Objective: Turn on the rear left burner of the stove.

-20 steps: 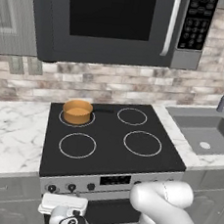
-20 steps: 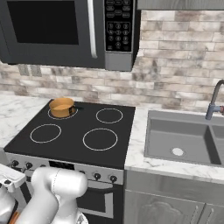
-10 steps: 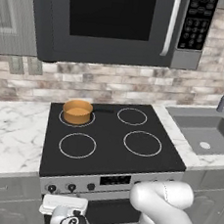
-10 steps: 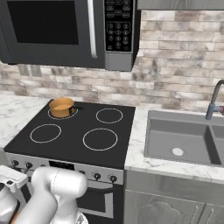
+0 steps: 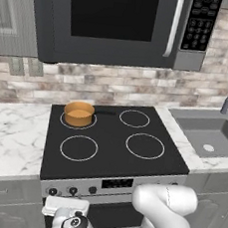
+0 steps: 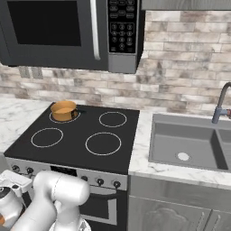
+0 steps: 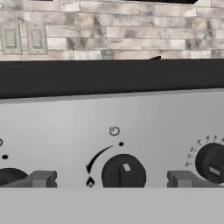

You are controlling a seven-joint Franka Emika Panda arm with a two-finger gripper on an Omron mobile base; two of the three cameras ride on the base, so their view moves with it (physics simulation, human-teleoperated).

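Two knobs (image 7: 213,162) flanking, saucepan (image 5: 79,113) on rear left burner (image 5: 64,119)

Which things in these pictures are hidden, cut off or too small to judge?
- Rear left burner: left base view, the copper saucepan covers most of its ring.
- Gripper: hand view, the bottom edge cuts its fingers, though they stand apart around the knob.
- Knob markings: base views, too small to read.
- Faucet: right base view, cut by the right edge.

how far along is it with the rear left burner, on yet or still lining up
Done: the gripper faces the stove front panel, open fingers either side of a black knob. In hand: lining up; whether the fingers touch it can't be told. Left: grasp and turn; the rear left burner ring under the copper saucepan is white, not glowing.
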